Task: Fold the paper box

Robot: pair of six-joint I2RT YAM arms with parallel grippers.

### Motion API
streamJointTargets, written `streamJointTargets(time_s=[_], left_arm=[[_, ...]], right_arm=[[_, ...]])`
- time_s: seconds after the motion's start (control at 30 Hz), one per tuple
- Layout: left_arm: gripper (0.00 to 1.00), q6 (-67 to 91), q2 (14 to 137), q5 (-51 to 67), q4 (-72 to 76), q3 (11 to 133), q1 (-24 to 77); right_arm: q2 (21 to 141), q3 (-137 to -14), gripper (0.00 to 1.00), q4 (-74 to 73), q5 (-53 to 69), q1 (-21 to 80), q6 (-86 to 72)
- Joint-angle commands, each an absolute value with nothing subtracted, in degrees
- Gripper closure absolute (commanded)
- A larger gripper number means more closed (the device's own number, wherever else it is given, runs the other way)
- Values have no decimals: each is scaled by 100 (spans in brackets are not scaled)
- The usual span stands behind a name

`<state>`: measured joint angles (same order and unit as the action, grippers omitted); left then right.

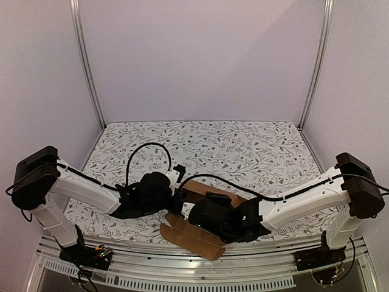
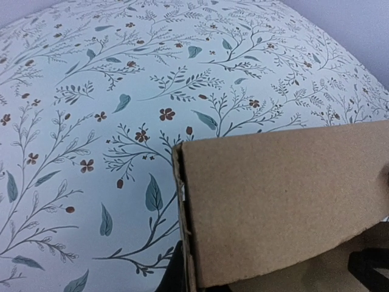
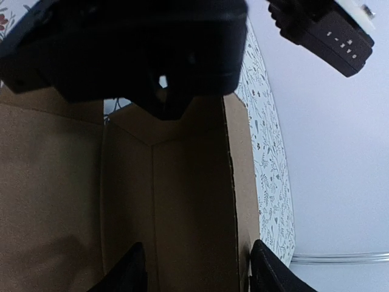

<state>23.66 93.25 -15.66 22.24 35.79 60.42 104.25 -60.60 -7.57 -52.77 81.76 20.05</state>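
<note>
left pincer (image 1: pixel 180 196) pinched shut on box (image 1: pixel 189 238) wall; right pincer (image 3: pixel 197 275) half-wide, straddling panel directly ahead; right nearer

We look down toward 12 o'clock from above-behind; both wrist views sit close on the shared plain brown cardboard box (image 2: pixel 285 201).

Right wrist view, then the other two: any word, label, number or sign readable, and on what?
White marks on the black housing at top right of the right wrist view: too small and blurred to read.
The paper box: plain brown, no print.
The tabletop: flower and leaf pattern only, no text.
</note>
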Motion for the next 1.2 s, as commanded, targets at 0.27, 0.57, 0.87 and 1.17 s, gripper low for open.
streamJointTargets(time_s=[0.27,0.57,0.87,1.17], left_arm=[[100,1734,9416,-1483,2547,3856,6096],[100,1288,9771,-994,2659,4173,5936],[100,944,10303,-631,2878,4483,5820],[100,1042,10691,-506,2982,4707,5821]], right_arm=[[9026,-6268,31,-1919,-3261,7959,941],[8197,-6179,29,-1986,-1713,7078,296],[7835,-5765,62,-1175,-758,6057,-555],[8273,-5486,100,-234,180,5491,-1033]])
